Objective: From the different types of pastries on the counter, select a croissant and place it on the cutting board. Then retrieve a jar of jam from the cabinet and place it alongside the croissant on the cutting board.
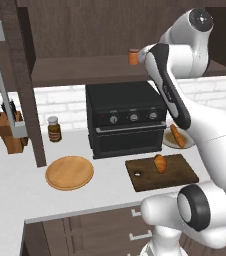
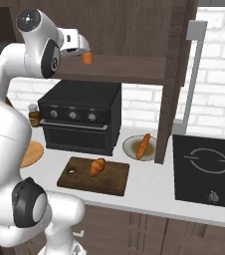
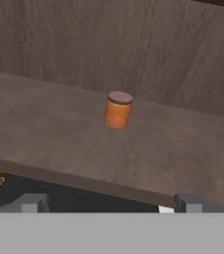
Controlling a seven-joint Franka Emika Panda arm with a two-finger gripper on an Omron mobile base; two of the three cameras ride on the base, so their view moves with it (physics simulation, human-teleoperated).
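Jar (image 3: 118,109) upright on shelf (image 3: 59,129); my tool (image 3: 109,201) gapes short of it. Rigid, slick, likely light: I'd clamp mid-body.

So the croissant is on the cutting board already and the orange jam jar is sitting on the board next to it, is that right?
Not quite. The croissant is on the cutting board, but the jar of jam is not beside it: it stands upright on the cabinet shelf, as the hand view shows, with the open gripper in front of it and not touching it.
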